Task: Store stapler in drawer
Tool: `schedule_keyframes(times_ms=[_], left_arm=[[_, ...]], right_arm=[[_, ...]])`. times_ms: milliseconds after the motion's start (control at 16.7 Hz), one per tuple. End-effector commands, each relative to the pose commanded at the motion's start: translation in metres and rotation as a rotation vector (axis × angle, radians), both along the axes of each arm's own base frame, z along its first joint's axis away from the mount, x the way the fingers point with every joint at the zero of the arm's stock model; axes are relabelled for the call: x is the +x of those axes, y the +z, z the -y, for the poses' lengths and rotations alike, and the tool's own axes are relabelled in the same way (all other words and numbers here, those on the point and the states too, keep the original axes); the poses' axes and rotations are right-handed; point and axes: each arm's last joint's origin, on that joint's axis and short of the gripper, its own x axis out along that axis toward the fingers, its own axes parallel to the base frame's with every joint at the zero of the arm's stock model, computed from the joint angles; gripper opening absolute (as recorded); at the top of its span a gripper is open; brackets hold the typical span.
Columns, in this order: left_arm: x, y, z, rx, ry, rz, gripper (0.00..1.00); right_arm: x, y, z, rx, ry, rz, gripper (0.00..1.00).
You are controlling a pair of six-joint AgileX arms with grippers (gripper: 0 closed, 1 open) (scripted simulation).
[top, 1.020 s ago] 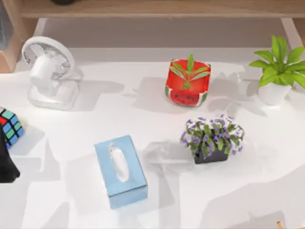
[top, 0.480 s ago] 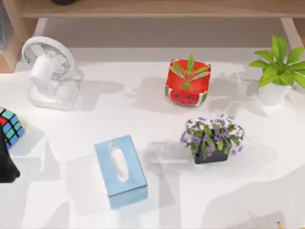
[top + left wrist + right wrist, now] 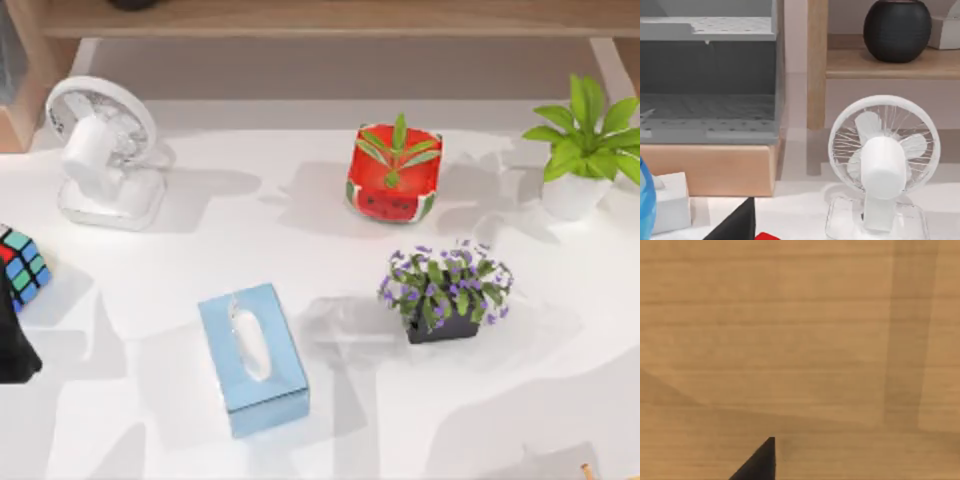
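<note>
My left gripper (image 3: 14, 352) sits at the table's (image 3: 330, 400) left edge by the cube (image 3: 20, 265); I cannot tell its jaw state. The cube (image 3: 767, 236) shows as a red sliver beside its finger. The grey drawer (image 3: 707, 127) looks open, nothing visible inside. The tissue box (image 3: 252, 358) holds tissue. My right arm faces wood.

The top view is bright and evenly lit. The white table (image 3: 300, 250) is nearly washed out, crossed by soft, broad grey shadows. The fan (image 3: 100, 150) casts a pale shadow toward the right, the red pot (image 3: 393, 175) one toward the left. In the left wrist view the drawer (image 3: 707, 75) interior is dim grey. The right wrist view shows warm, flat-lit wood (image 3: 800, 340) with faint shadow bands.
</note>
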Motion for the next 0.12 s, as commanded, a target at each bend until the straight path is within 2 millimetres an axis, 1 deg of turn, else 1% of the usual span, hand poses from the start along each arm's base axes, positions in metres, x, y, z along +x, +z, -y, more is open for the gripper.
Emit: schedule_keyframes(times_ms=[120], left_arm=[[0.0000, 0.0000, 0.0000, 0.000, 0.000, 0.000, 1.00]], right_arm=[[0.0000, 0.0000, 0.0000, 0.000, 0.000, 0.000, 1.00]])
